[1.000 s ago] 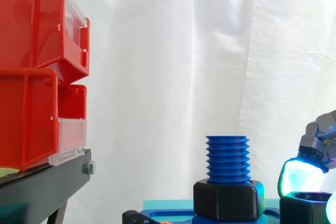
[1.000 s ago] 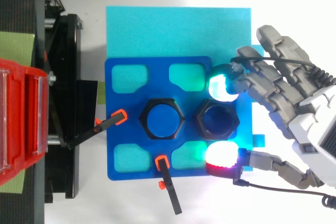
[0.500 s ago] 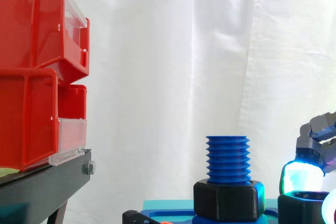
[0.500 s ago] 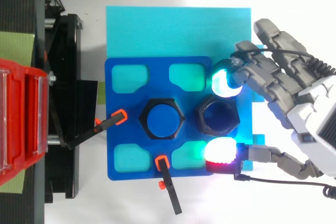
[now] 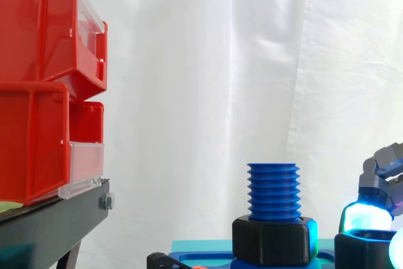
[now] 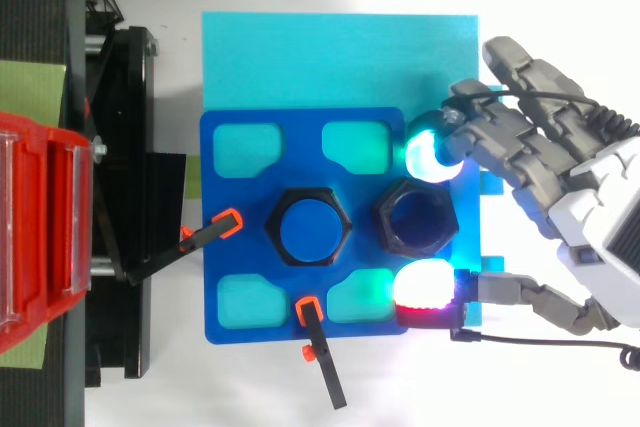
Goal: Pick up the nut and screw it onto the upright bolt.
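**Asker:** While you sit at that blue plate [image 6: 300, 127], which way does the nut [image 6: 415, 215] face?

**Me:** Its bore points straight up, so its axis stands vertical, parallel to the upright bolt [image 5: 272, 190]. It lies flat side down, just to the right of the bolt in the top view, near the plate's right edge.

**Asker:** And how does it look?

**Me:** Black and six-sided, with a wide, dark round hole. It matches the black hex collar [image 5: 272, 240] around the bolt's base. The bolt itself is blue, with coarse threads rising above that collar.

**Asker:** What is your hand [image 6: 590, 217] doing?

**Me:** I have it about half open around the nut. One cyan-glowing fingertip [image 6: 430, 147] is on its far flank, and my thumb pad [image 6: 425, 287], glowing white and red, is on the near one. My other fingers are stretched out behind.

**Asker:** Is it off the plate?

**Me:** I can't quite tell. The side view cuts the nut off low at the frame's bottom edge.
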Available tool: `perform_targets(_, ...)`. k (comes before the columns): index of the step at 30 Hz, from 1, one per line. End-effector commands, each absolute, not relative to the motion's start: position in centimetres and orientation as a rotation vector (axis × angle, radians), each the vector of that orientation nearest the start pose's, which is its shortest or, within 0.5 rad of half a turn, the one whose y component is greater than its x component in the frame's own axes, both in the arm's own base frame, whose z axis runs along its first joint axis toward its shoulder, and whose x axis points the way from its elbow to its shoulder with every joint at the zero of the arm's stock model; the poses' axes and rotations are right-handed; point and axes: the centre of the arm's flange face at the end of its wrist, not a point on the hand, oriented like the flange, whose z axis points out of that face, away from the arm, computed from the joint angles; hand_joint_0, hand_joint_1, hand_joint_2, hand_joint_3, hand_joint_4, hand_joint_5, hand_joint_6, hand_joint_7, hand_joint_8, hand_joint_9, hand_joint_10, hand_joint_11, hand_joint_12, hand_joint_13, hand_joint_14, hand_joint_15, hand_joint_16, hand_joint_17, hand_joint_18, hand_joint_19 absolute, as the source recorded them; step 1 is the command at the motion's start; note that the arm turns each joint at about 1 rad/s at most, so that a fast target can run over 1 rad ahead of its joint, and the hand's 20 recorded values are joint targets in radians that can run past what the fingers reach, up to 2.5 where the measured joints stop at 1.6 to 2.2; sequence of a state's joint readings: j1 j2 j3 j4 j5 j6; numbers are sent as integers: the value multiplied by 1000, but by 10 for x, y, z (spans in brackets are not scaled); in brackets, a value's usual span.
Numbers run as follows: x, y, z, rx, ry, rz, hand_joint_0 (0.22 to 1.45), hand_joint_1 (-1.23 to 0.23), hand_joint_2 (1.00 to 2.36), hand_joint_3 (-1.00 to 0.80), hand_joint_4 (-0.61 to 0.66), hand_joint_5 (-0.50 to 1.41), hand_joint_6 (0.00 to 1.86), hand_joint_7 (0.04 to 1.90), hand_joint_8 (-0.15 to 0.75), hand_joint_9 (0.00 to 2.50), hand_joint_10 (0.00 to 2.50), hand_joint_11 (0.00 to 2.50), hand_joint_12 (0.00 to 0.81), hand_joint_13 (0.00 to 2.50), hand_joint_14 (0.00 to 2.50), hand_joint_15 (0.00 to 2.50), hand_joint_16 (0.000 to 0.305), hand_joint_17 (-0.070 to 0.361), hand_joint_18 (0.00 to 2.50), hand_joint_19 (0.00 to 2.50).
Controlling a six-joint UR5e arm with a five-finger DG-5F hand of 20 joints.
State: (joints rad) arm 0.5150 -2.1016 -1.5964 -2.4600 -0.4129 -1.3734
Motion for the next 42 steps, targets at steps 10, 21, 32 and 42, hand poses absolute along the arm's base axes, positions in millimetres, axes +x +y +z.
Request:
perform_targets(10, 633, 99, 265, 687, 1396, -238, 589, -706, 1000, -500, 313, -194, 689, 1072, 314, 465, 0, 0, 355, 494, 0, 0, 44, 98, 456, 0)
perform_targets(21, 623, 93, 287, 697, 1418, -219, 583, -693, 1000, -500, 310, -193, 688, 1070, 314, 464, 0, 0, 355, 495, 0, 0, 44, 98, 457, 0)
perform_targets(32, 644, 79, 366, 632, 1393, -174, 578, -681, 1000, -500, 310, -192, 687, 1070, 315, 462, 0, 0, 357, 492, 0, 0, 44, 99, 450, 0)
perform_targets(42, 680, 75, 388, 421, 1329, 43, 577, -672, 1000, -499, 309, -191, 685, 1077, 316, 463, 0, 0, 356, 485, 0, 0, 44, 100, 446, 0)
